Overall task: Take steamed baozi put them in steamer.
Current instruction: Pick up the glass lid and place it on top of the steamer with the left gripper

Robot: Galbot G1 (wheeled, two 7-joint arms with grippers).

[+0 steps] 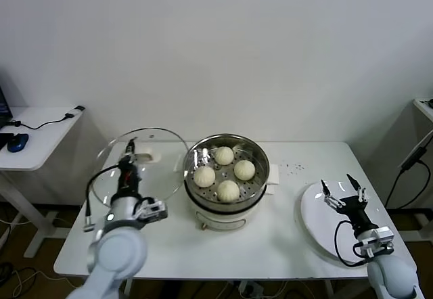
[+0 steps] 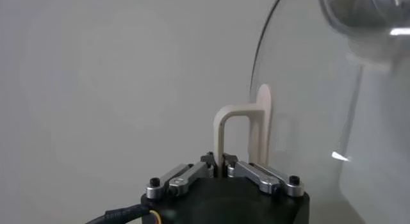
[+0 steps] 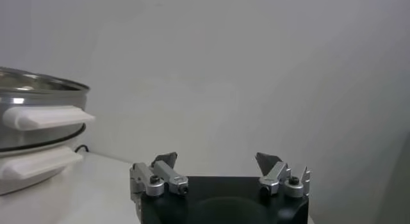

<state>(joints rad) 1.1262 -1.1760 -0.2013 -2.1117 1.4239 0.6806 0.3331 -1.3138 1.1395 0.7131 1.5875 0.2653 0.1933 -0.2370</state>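
Several steamed baozi [image 1: 229,190] lie inside the steamer [image 1: 259,155] at the middle of the table, on its perforated floor. Left of the pot, my left gripper [image 1: 131,151] is shut on the cream handle [image 2: 221,132] of the round glass lid [image 1: 166,174]. It holds the lid tilted beside the pot. In the left wrist view the gripper [image 2: 222,162] pinches one leg of the handle, with the glass [image 2: 307,123] beyond it. My right gripper [image 1: 342,192] stands open and empty over the flat white plate [image 1: 318,228] at the right. The right wrist view shows that gripper [image 3: 216,160] with the steamer [image 3: 32,94] off to one side.
The white table [image 1: 284,258] carries a few dark specks [image 1: 294,168] right of the pot. A side desk [image 1: 40,133] with a mouse and cable stands at the far left. A wall closes the back.
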